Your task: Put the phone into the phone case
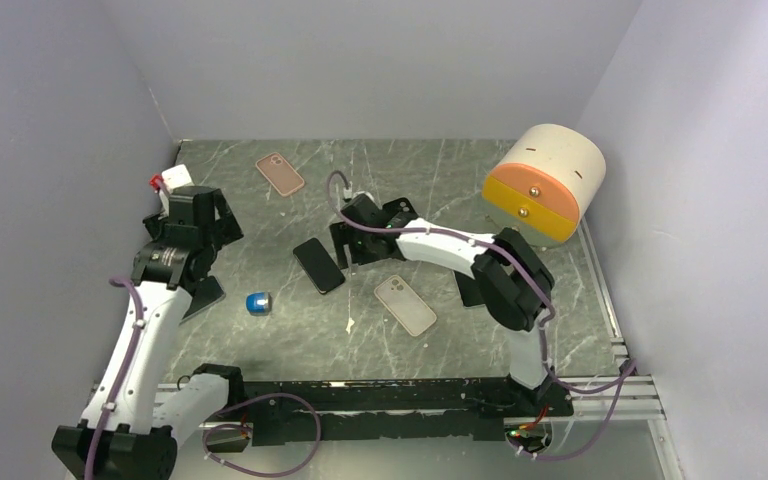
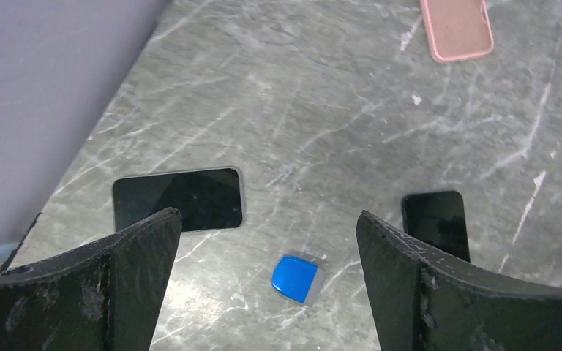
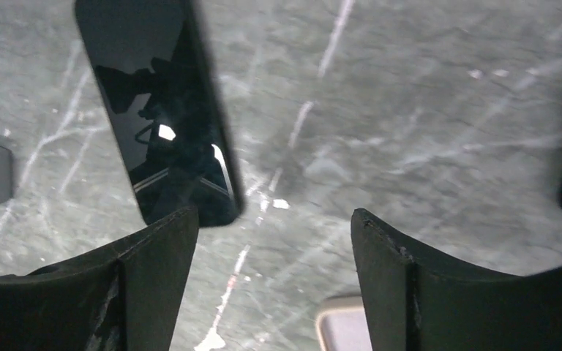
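Left arm [image 1: 132, 340] and right arm [image 1: 450, 243]: white link shells, black joint housings. Purple cables [image 1: 280, 396] run along both and loop beside the black base rail [image 1: 410, 402]. Left end effector [image 2: 267, 227] and right end effector [image 3: 274, 216]: black fingers [image 2: 132, 281], edges scuffed grey.

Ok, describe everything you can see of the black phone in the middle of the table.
The black phone is a slim glossy rectangle with rounded corners, lying flat and diagonal on the grey marbled table. Its dark face is up, reflecting the arm above. The right gripper hovers open beside its end, not visibly touching it; only the table does.
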